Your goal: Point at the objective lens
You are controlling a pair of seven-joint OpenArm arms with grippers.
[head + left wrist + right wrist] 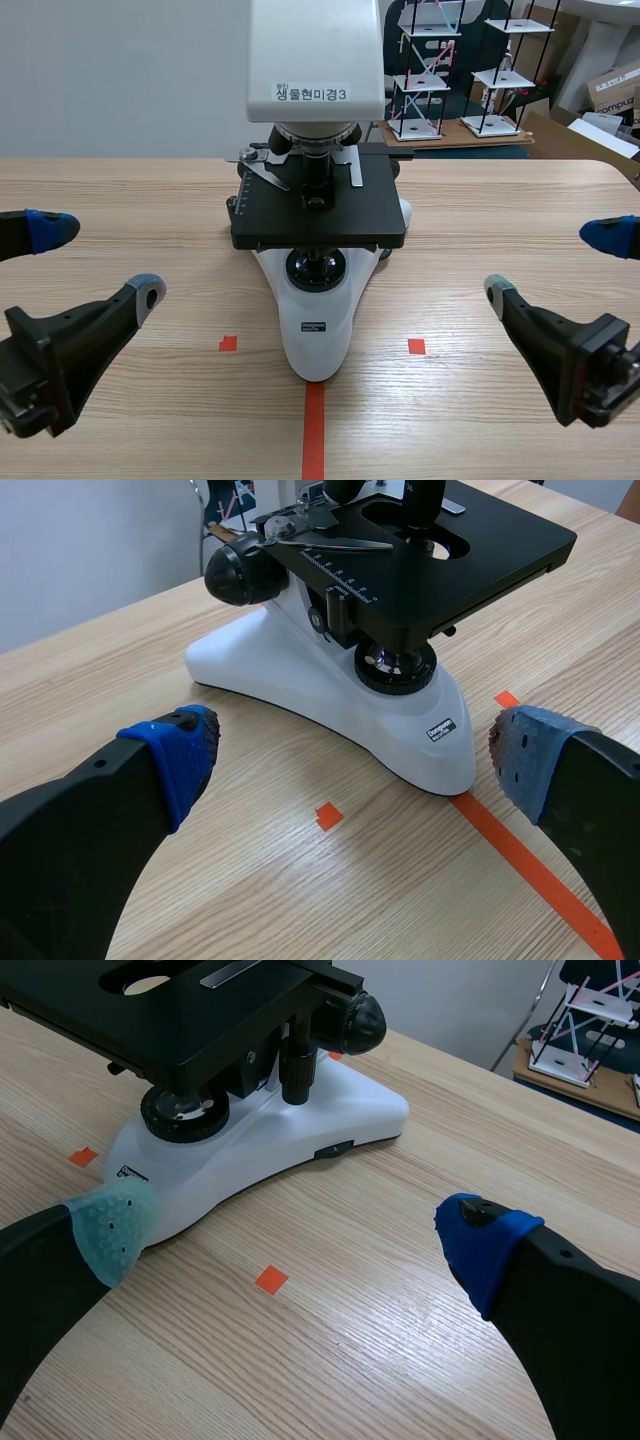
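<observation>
Nearest, the black left gripper (100, 260) and right gripper (550, 262) sit low, fingers spread, holding nothing. Farther ahead, midway between them and about equally near each, the white-and-black microscope's (318, 330) short black objective lens (318, 168) stands upright above the flat black stage (375, 215).

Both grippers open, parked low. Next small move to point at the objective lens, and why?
Probably raise the right gripper and swing it inward toward the objective lens. It sits open and low, apart from the microscope, and the lens hangs above the black stage, so a low approach would likely meet the stage.
</observation>
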